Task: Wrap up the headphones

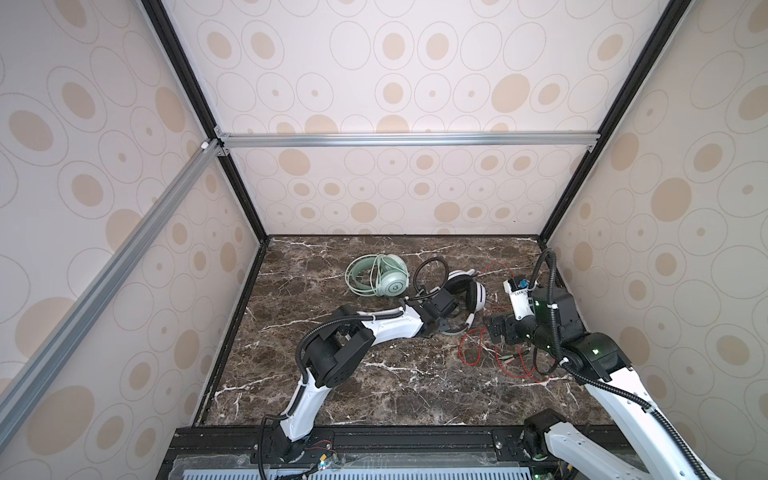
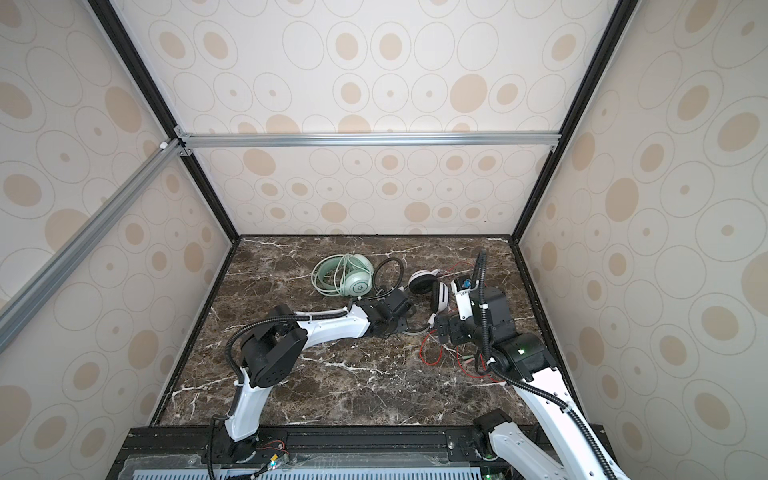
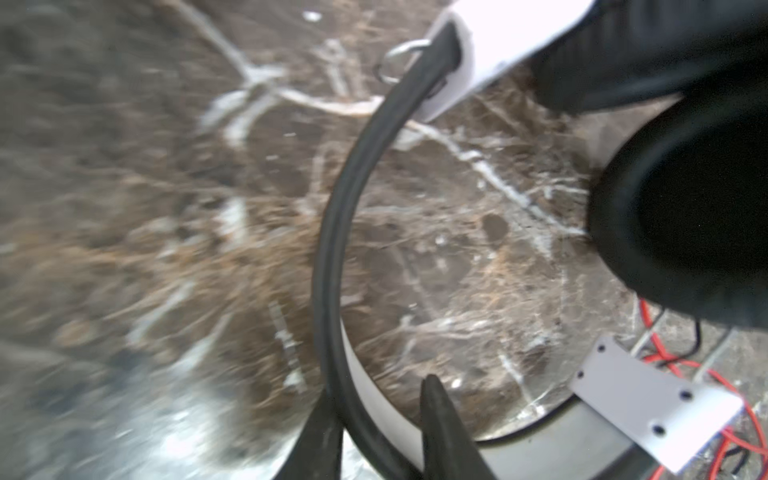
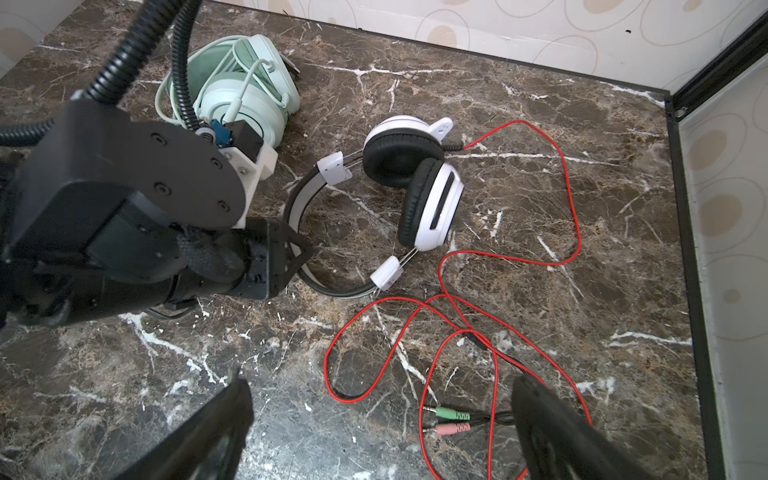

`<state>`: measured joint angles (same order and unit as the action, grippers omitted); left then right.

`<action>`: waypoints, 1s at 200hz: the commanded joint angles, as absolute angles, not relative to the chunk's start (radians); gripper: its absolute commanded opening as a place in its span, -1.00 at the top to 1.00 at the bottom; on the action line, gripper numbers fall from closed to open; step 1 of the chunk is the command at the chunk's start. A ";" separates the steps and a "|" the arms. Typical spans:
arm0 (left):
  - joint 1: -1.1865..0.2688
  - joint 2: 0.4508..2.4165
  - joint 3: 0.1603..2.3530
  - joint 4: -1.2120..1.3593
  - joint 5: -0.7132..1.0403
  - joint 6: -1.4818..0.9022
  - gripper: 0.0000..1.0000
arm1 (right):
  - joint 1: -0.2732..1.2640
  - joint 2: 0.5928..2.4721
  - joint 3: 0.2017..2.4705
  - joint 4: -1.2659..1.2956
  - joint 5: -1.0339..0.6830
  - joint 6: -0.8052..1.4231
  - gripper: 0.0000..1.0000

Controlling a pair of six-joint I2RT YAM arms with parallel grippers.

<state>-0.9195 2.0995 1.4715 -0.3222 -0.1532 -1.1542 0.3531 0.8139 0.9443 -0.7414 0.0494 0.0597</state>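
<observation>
The white-and-black headphones (image 1: 471, 291) (image 2: 432, 291) (image 4: 430, 199) lie mid-table on the marble, ear cups folded together. Their grey-and-black headband (image 3: 332, 249) runs between the fingers of my left gripper (image 1: 446, 326) (image 2: 409, 326) (image 3: 378, 384), which is closed on it. The thin red cable (image 4: 569, 195) (image 1: 471, 353) sprawls loose to the right and ends in green and pink plugs (image 4: 451, 419). My right gripper (image 1: 494, 330) (image 2: 442, 330) (image 4: 380, 376) hovers wide open over that cable, holding nothing. The mint-green headphones (image 1: 378, 276) (image 2: 343, 276) (image 4: 245, 91) lie behind, with pale cable wound around them.
Patterned walls close the table at the back and both sides. The right wall's black frame (image 4: 681, 249) stands near the red cable. A black rail (image 1: 374, 440) runs along the front edge. My left arm's black hose (image 1: 428, 270) loops between the two pairs.
</observation>
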 commanded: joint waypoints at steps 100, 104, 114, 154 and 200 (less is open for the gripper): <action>-0.854 1.884 1.313 -0.491 -0.319 -0.998 1.00 | 0.348 0.839 0.963 -0.712 0.013 0.076 -0.99; -0.851 1.870 1.303 -0.489 -0.318 -0.989 1.00 | 0.348 0.842 0.965 -0.710 0.012 0.075 -0.99; -0.844 1.838 1.282 -0.484 -0.313 -0.962 1.00 | 0.347 0.846 0.969 -0.709 0.011 0.072 -0.99; -0.824 1.769 1.205 -0.474 -0.212 -0.850 1.00 | 0.348 0.861 0.969 -0.711 0.002 0.068 -1.00; -0.815 1.721 1.103 -0.464 -0.180 -0.760 1.00 | 0.348 0.864 0.968 -0.716 0.008 0.065 -0.99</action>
